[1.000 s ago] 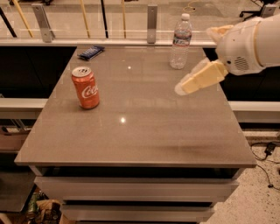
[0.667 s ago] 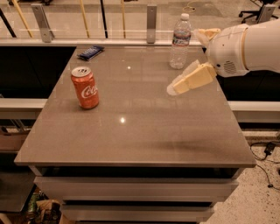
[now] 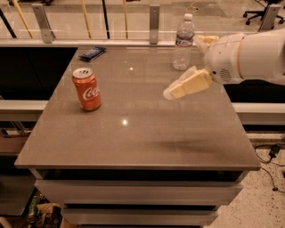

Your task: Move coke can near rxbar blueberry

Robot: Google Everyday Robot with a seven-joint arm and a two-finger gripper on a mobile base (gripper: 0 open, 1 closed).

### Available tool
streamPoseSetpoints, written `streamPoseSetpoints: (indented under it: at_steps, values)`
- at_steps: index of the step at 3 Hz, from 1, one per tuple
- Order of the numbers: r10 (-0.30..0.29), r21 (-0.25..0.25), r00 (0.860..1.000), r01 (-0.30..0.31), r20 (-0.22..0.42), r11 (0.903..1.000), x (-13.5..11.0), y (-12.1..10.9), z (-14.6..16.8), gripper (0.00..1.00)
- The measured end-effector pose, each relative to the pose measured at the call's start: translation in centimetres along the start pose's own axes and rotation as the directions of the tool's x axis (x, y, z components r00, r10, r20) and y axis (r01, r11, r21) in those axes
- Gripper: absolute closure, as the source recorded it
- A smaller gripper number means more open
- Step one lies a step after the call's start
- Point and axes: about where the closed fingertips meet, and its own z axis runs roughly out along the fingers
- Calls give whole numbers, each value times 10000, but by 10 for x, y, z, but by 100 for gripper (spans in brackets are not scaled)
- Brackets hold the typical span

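Three things sit on the grey-brown rectangular worktop [image 3: 133, 142], well apart from one another. The red-orange aluminium coke can [image 3: 87, 89], with white script and a silver top, stands upright toward the picture's left side, about midway between the near and far edges, and nothing touches it. The rxbar blueberry [image 3: 92, 53], a small flat bar in a dark blue wrapper, lies flat at the far left corner, beyond the can and clear of it, turned at a slant to the worktop's edge. A tall clear plastic water bottle [image 3: 183, 42] with a white cap stands upright near the far edge, right of the middle. The robot's bulky white arm [image 3: 242, 58] comes in from the picture's right edge. Its cream-coloured gripper [image 3: 169, 92] points leftward and slightly down, hanging over the worktop just in front of the bottle and well to the right of the can. The gripper holds nothing; it is parted wide. Under the worktop are pale drawer fronts [image 3: 133, 191], one below the other. Behind the far edge stand upright metal posts [image 3: 154, 24] with a pale floor showing beyond them, and a black office chair [image 3: 262, 9] stands on that floor at the top right of the picture.
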Motion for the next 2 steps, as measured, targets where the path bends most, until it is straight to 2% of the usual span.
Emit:
streamPoseSetpoints:
  at_steps: [1, 2]
  values:
    - [627, 165, 9952, -641, 747, 9978, 12, 15, 28, 0]
    - [1010, 27, 9790, -1031, 1771, 9947, 15, 29, 59, 0]
